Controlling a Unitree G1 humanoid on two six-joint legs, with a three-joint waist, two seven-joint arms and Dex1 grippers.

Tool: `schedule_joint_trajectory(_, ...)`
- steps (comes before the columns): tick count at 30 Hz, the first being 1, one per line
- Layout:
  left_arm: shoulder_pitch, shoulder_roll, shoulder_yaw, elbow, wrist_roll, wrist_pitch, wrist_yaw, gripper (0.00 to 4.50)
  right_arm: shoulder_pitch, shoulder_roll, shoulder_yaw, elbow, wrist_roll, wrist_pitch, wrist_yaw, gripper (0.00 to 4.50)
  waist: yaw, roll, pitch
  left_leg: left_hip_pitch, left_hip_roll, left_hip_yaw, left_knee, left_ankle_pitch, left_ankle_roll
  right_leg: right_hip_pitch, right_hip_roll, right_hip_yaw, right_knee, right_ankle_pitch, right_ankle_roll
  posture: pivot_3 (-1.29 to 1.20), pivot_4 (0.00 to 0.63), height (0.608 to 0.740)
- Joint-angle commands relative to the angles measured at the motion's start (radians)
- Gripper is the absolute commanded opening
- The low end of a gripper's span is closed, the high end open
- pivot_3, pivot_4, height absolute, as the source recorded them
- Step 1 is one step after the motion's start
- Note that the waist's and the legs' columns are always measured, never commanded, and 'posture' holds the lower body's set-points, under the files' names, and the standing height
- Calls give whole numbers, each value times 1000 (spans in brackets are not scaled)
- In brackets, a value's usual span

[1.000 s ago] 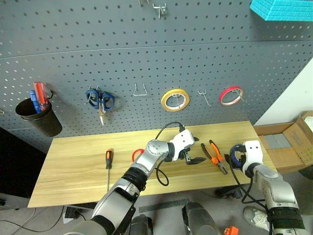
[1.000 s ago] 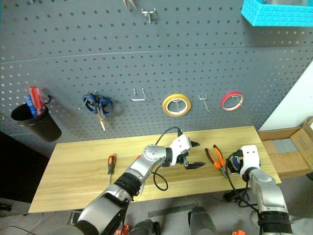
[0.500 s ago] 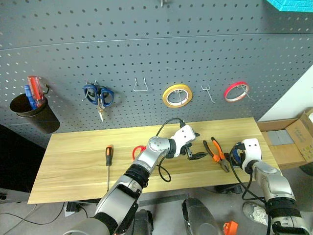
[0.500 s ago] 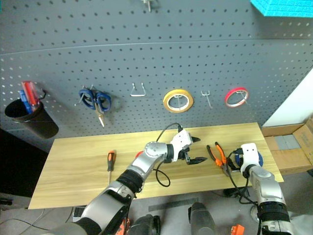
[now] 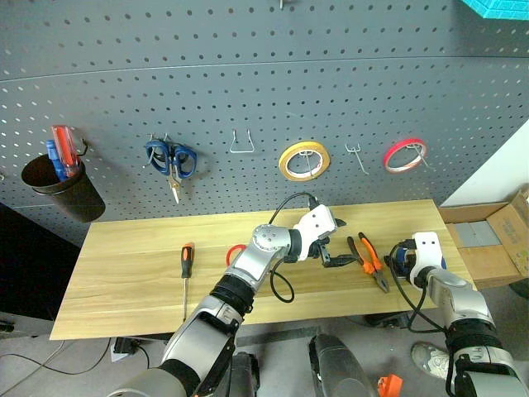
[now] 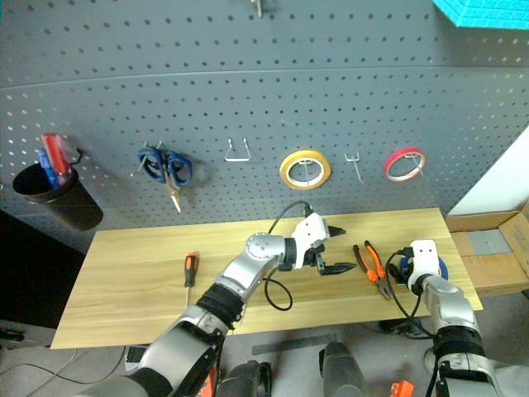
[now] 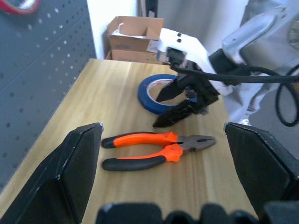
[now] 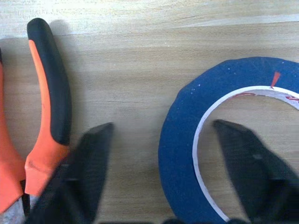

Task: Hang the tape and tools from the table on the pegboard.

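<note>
Your right gripper [image 7: 180, 105] straddles the blue tape's [image 8: 187, 154] rim, one finger inside the ring, not clamped; the tape lies just beside the pliers [image 5: 366, 261]. Your left gripper [image 5: 334, 253] gapes wide, empty

On the counter [image 5: 124, 273], left to right, lie the screwdriver [image 5: 185, 266], scissors [image 5: 235, 253], pliers [image 5: 366, 262] and tape [image 7: 156, 92]. Behind it stands the pegboard [image 5: 248, 99].
</note>
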Motion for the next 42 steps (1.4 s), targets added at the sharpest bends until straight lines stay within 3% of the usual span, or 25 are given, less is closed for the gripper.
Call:
schedule_joint_trajectory(1,1,-7,-4,-54,-21,15,-26,4500,4,-5,-12,7,9,-5,7,1916,0,0,0,0,0,0,0,0,0,0,0,0,0,0,0,-169,247,740)
schedule_joint_trajectory(6,-8,-16,-9,-61,-31,58,-70,4500,5,-4,-15,16,6,-18,-1,402,0,1,-1,0,0,0,0,0,0,0,0,1,0,0,1,-174,220,740)
schedule_joint_trajectory(10,-21,-18,-10,-37,-18,46,-74,4500,15,-16,-6,2,-10,-38,-5,400,0,1,-1,0,0,1,1,0,0,0,0,1,0,1,1,-192,204,740)
schedule_joint_trajectory(13,1,29,7,-69,-1,24,-51,4500,83,-27,30,-179,-61,-70,-36,399,-2,6,-4,0,0,2,1,0,-1,0,0,2,0,1,2,-220,173,740)
schedule_joint_trajectory(18,165,137,55,-294,-28,90,-5,4500,253,15,99,-581,-98,-90,-55,399,-15,16,-16,0,0,7,-1,2,-4,-6,0,12,2,1,3,-222,135,740)
schedule_joint_trajectory(23,354,193,124,-570,-101,268,73,4500,373,28,242,-761,-214,-350,-58,399,-10,14,-41,0,0,8,-1,2,-5,-7,0,14,2,2,4,-213,110,740)
schedule_joint_trajectory(27,392,186,212,-737,-201,476,162,4500,329,42,286,-732,-254,-497,-65,399,1,9,-55,1,-2,10,3,1,-4,-5,0,17,-1,9,10,-192,89,740)
schedule_joint_trajectory(32,329,166,314,-839,-320,668,259,4500,234,73,292,-618,-254,-589,-71,399,0,1,-81,2,-2,10,13,1,-3,0,2,18,-1,14,13,-160,64,740)
schedule_joint_trajectory(42,289,209,290,-829,-359,686,268,4500,-47,98,293,-262,-210,-720,-3,399,-1,0,-113,4,-3,12,13,1,-4,0,4,21,0,16,9,-113,41,740)
